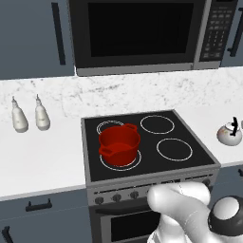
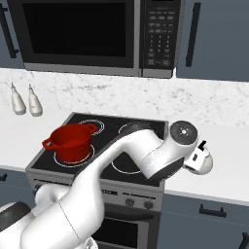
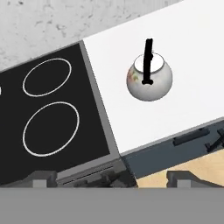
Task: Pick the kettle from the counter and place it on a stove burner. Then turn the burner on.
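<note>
The kettle [image 3: 149, 78], small, rounded and silvery-white with a thin black arched handle, stands upright on the white counter [image 3: 197, 48] just right of the stove. My gripper [image 3: 111, 179] hovers short of it and higher up, open wide, with nothing between its fingertips [image 3: 43, 179]. The kettle lies ahead of the fingertips, apart from them. In the right base view my arm stretches across the stove and the hand partly covers the kettle [image 2: 208, 165]. The kettle [image 1: 229, 134] also shows at the right edge of the left base view. Two bare right burners [image 3: 50, 128] lie beside it.
A red two-handled pot [image 1: 119, 144] sits on the front-left burner. Knobs [image 1: 116, 196] line the stove's front panel. Two white bottles [image 1: 30, 115] stand on the left counter. A microwave [image 1: 137, 33] hangs above the stove. The counter's front edge runs close to the kettle.
</note>
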